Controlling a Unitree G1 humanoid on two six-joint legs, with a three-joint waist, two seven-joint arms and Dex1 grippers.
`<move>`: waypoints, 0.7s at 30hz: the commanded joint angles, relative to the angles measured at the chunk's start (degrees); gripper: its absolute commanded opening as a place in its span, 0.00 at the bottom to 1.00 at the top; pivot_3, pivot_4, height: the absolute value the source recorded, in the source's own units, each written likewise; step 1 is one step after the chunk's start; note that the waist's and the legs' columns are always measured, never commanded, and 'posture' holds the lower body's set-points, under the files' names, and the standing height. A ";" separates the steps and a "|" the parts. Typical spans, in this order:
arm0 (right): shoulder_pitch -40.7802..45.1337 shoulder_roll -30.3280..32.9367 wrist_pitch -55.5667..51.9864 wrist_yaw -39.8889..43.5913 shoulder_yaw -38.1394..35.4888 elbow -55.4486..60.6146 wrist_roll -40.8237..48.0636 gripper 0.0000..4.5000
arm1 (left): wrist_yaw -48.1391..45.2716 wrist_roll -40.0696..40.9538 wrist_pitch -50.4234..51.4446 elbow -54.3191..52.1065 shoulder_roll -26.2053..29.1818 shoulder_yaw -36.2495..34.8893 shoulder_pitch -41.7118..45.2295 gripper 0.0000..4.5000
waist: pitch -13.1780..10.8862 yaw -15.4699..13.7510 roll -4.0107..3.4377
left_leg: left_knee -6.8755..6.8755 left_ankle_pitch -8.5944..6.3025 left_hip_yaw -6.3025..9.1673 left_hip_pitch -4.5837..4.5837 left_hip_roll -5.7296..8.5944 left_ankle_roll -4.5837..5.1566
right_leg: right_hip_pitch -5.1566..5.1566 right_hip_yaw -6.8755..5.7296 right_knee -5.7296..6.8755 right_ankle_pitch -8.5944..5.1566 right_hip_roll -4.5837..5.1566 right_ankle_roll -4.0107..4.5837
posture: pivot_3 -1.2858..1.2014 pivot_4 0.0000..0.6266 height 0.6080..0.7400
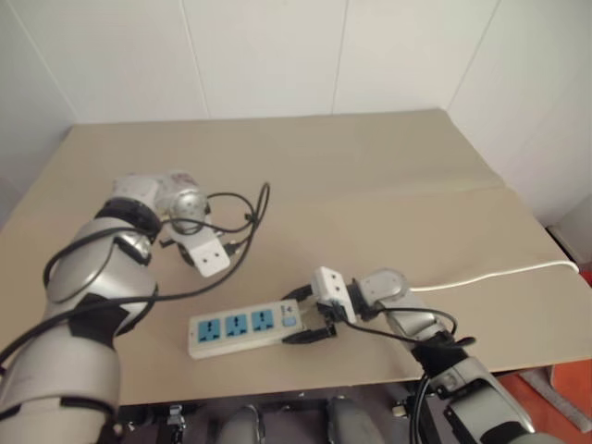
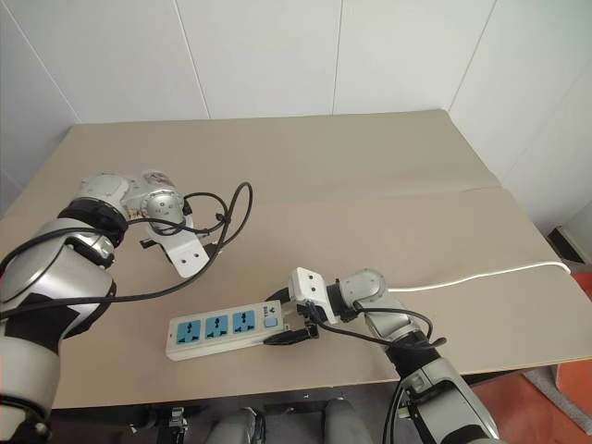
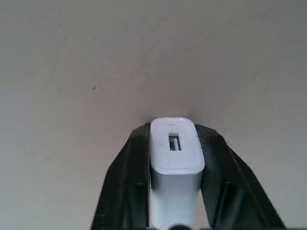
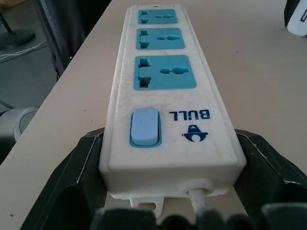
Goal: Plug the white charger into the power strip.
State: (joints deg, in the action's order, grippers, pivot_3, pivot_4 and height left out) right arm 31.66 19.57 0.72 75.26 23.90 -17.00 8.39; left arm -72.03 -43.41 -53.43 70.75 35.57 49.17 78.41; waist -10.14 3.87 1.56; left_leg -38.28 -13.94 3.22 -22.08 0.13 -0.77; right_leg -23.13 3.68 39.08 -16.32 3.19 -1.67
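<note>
The small white rectangular plastic charger (image 3: pixel 175 155) sits clamped between the two black fingers of the left gripper (image 3: pixel 175 158), its slotted end face toward the wrist camera. It is a hard, smooth, light block, likely slippery under side load, so the hold on its two long flat sides looks right; the prongs are hidden, and I cannot tell which way they face.

The long white plastic power strip with three blue-faced sockets (image 1: pixel 242 328) lies near the front edge of the tan tabletop (image 1: pixel 370 176), a little left of the middle. Its switch end rests between the spread fingers of the right gripper (image 4: pixel 168 191), which flank it; whether they press on it I cannot tell. The strip is stiff yet light, so it will probably slide unless braced when the plug is pushed in. Its thin white cord (image 1: pixel 499 274) trails toward the tabletop's right edge.

The charger stands on the tabletop's left half, apart from the strip. Bare tabletop lies between them and behind them toward the far edge; the front edge is close, leaving little room there.
</note>
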 commanded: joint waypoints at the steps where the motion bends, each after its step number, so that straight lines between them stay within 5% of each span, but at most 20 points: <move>1: -1.53 1.30 -1.53 -0.04 1.64 -1.34 -2.66 0.76 | 0.57 -0.89 0.58 0.93 0.14 -0.57 -0.98 0.23 | 0.02 -0.04 0.01 | 0.00 0.00 0.00 0.02 0.00 0.00 | 0.02 0.00 0.01 0.00 0.00 0.00 | 0.52 0.24 1.00; 6: -1.69 1.41 -1.08 -0.19 1.95 -1.58 -3.12 0.76 | 1.16 1.22 1.17 0.64 -0.16 -3.22 -1.39 0.23 | 0.13 -0.14 0.01 | -0.01 0.00 -0.01 0.07 0.01 0.00 | 0.08 0.00 0.03 0.00 0.01 0.00 | 0.52 0.24 1.00; 12: -1.73 1.51 -0.83 -0.05 1.91 -1.51 -3.04 0.76 | -11.77 14.68 3.02 -0.44 -0.96 -13.88 0.47 0.23 | 0.17 -0.34 0.04 | -0.04 0.00 0.00 0.00 0.01 0.00 | 0.04 -0.01 0.02 0.00 0.01 0.00 | 0.52 0.24 1.00; 17: -1.80 1.50 -0.82 -0.18 1.84 -1.26 -2.92 0.76 | -20.47 37.35 13.34 -8.71 0.01 -19.20 0.45 0.23 | 0.16 -0.15 0.04 | -0.05 0.00 0.01 -0.04 -0.01 0.00 | 0.00 -0.02 0.03 0.00 0.02 0.00 | 0.52 0.24 1.00; 19: -1.98 1.47 -0.80 -0.25 1.87 -1.06 -2.88 0.76 | -20.47 52.57 25.56 -19.58 3.08 -18.60 -1.63 0.23 | 0.16 0.07 0.04 | -0.06 0.00 0.06 -0.04 -0.01 0.00 | 0.01 -0.01 0.03 0.00 0.03 0.00 | 0.52 0.24 1.00; 21: -2.31 1.26 -0.76 -0.49 1.98 -0.77 -2.87 0.76 | -20.47 65.32 40.03 -29.61 3.97 -25.54 -5.62 0.23 | 0.17 0.15 0.03 | -0.07 0.00 0.18 -0.08 -0.05 0.00 | -0.01 0.00 0.04 0.00 0.02 0.00 | 0.52 0.24 1.00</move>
State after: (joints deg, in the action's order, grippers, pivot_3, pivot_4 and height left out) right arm 31.09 19.82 0.88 74.61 24.07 -16.22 7.99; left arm -92.25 10.91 -23.74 48.24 38.77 28.74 74.18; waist -9.97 4.02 1.58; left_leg -38.35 -13.96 3.57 -22.12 0.09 -0.74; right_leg -23.14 3.71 39.16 -16.33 3.24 -1.69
